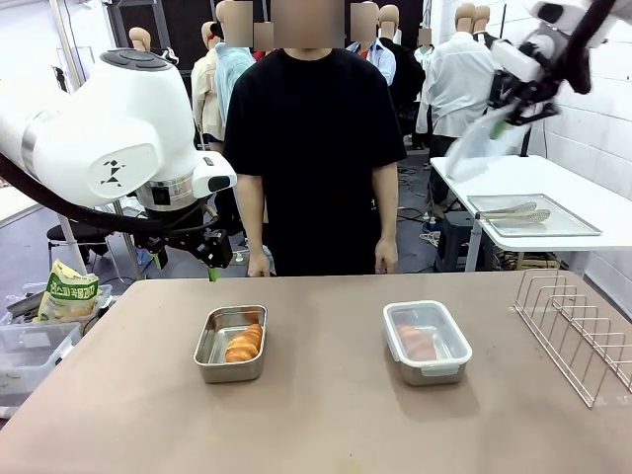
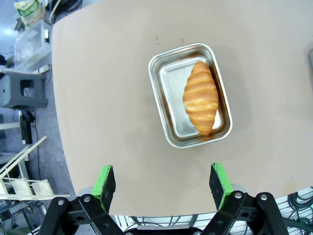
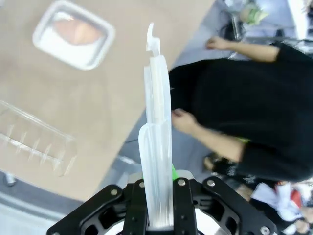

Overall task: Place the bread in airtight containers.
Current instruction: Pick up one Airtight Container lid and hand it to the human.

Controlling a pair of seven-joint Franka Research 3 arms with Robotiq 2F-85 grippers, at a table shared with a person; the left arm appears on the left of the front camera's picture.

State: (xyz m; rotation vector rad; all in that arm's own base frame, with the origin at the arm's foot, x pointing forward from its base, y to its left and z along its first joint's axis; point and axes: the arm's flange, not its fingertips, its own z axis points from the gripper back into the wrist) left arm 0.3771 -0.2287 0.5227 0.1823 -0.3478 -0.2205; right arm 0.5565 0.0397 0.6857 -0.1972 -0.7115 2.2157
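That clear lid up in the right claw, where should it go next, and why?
Probably down and across toward the open tub. Its croissant lies uncovered, while the other tub already has a lid on. The right claw holds the spare lid high above the table; the left claw is open and holds nothing.

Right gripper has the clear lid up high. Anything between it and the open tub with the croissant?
Nothing visible. The open tub sits alone on bare table, croissant inside; the left gripper hovers behind it, toward the person.

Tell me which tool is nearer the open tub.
Left. The left tool hangs just beyond the open tub, open. The right tool is high at far right, holding a clear lid.
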